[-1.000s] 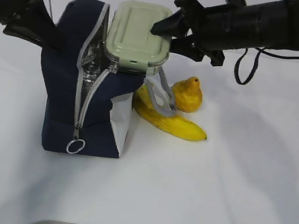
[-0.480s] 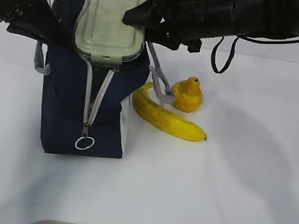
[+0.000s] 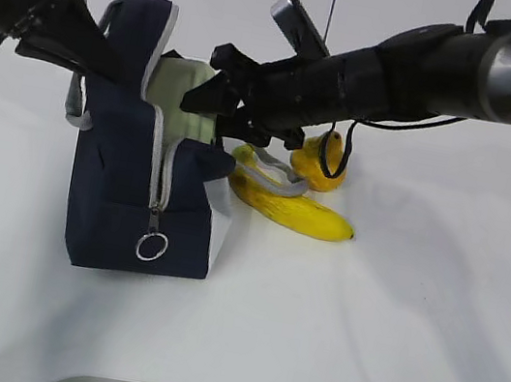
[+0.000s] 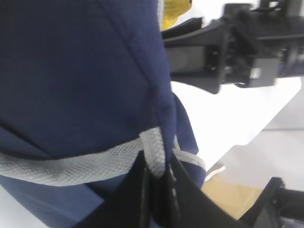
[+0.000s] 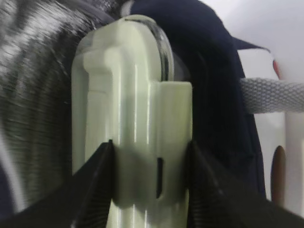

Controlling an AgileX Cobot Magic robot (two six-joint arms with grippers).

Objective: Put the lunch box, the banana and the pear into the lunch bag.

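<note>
**Inspector:** Status of the lunch box [image 3: 185,93]?

**Operator:** Centre-left of the exterior view, standing on edge, partly sunk into the mouth of the lunch bag [image 3: 123,189]. The right gripper [image 5: 151,183] is clamped on its green lid end, jaws about half spread.

**Inspector:** And the other claw?

**Operator:** The left gripper [image 4: 156,178] is pinched nearly closed on the navy bag wall, holding it up.

**Inspector:** Recommendation?

**Operator:** Keep the wall taut, lower the box straight, release only once seated. Banana [image 3: 294,207] and pear [image 3: 321,163] wait on the table, right of the bag.
</note>
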